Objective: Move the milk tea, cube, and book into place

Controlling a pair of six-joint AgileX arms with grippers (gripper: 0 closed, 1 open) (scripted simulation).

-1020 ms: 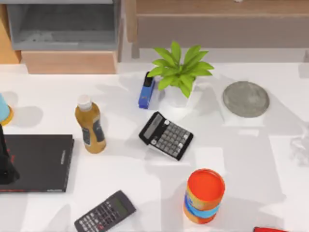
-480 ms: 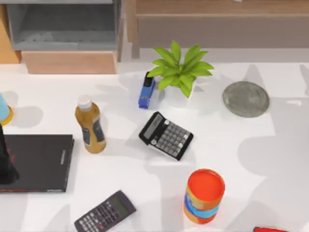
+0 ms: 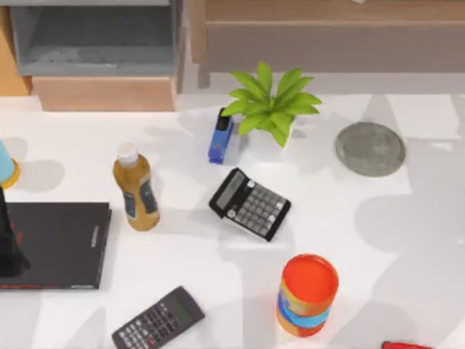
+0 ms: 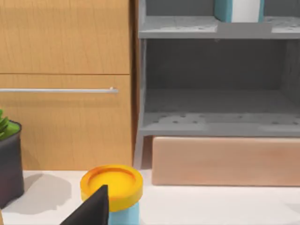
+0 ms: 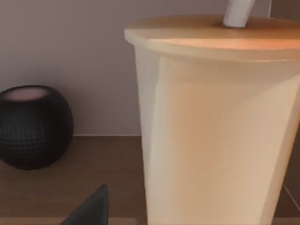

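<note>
Here the right wrist view puts the milk tea (image 5: 211, 126) immediately in front of the right gripper (image 5: 89, 208). The cup stands upright, its flat lid level, with the white straw (image 5: 238, 11) rising through the lid. Only one dark finger tip of this gripper is visible, low and to one side of the cup; whether the fingers are open, closed or gripping the cup cannot be determined. The cup is over a brown wooden surface (image 5: 70, 187). A round black speaker (image 5: 33, 125) rests on the same surface, beyond the finger and well clear of the cup.

The left arm (image 3: 9, 243) is at the left edge of the table in the top view, over the flat black book (image 3: 62, 245). In the left wrist view one dark finger tip of the left gripper (image 4: 91, 211) sits just in front of a yellow-capped blue container (image 4: 111, 185). Its opening cannot be determined, and nothing is seen held. Beyond it stands a grey shelf unit (image 4: 215, 122), and a teal-covered book (image 4: 236, 9) with white page edges stands on the upper shelf, far from the gripper.
</note>
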